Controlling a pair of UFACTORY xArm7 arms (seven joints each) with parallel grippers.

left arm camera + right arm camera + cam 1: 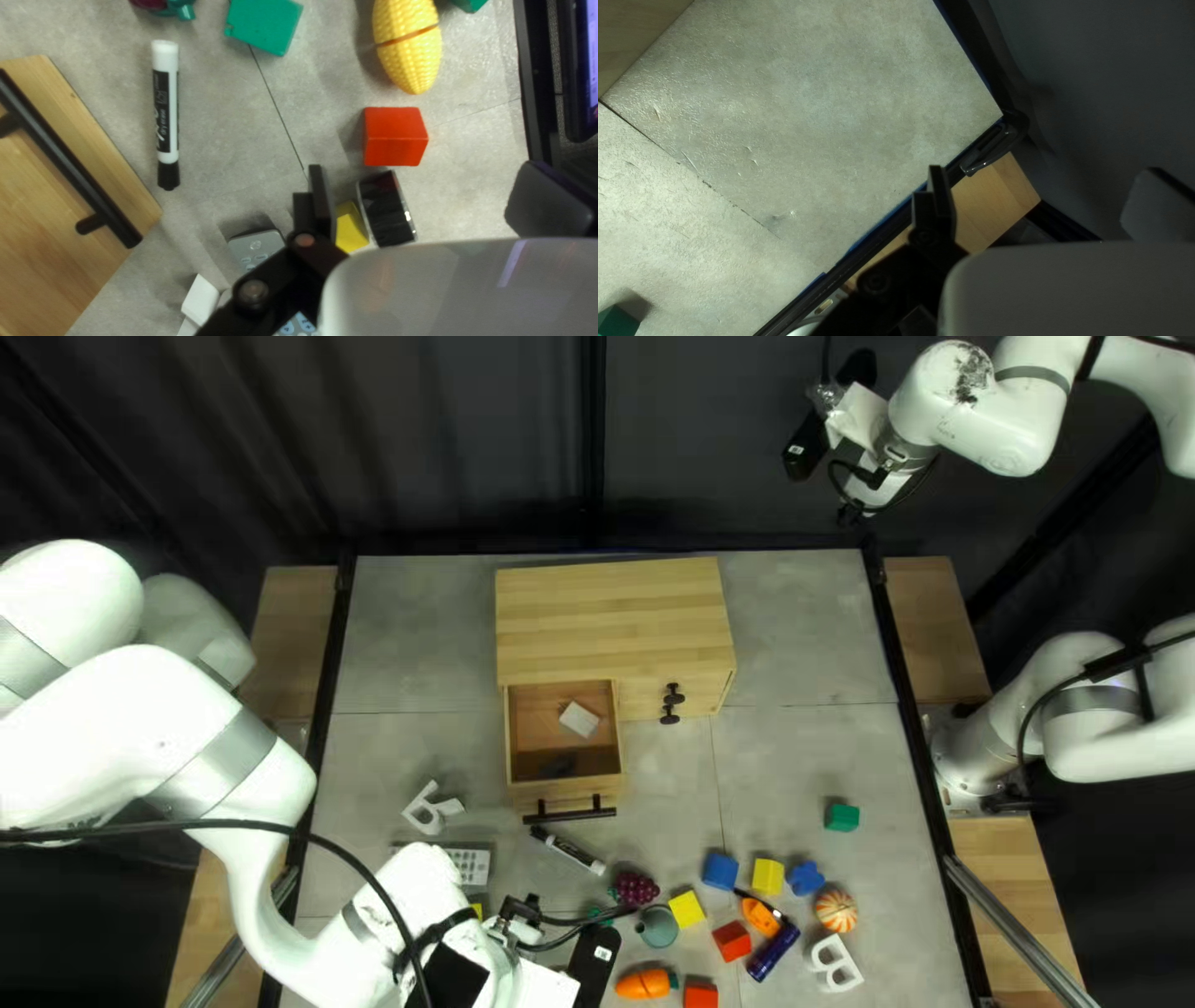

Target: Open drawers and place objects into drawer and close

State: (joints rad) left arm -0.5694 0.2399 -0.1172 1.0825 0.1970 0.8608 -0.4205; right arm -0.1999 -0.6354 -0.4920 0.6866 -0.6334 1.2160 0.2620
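Note:
My left gripper [520, 919] hangs over the near part of the table; in its wrist view the left gripper [433, 180] is open, nothing held. Below and ahead of it lie a red block [396, 137] and toy corn [408, 46]. A marker [166, 112] lies beside the drawer handle [68, 155]. The wooden cabinet [610, 616] has its left drawer [567, 787] pulled out, holding a pale block [579, 719] and something dark. Beyond the table's far edge is my right gripper [857, 510], raised; in its wrist view the right gripper [1042, 180] stands open and empty.
Blocks and toys crowd the near right, among them a blue block [720, 871], a striped ball [837, 911] and a white letter [834, 963]. A white letter R [431, 809] and a remote [468, 865] lie left of the marker. A green block [843, 816] sits apart.

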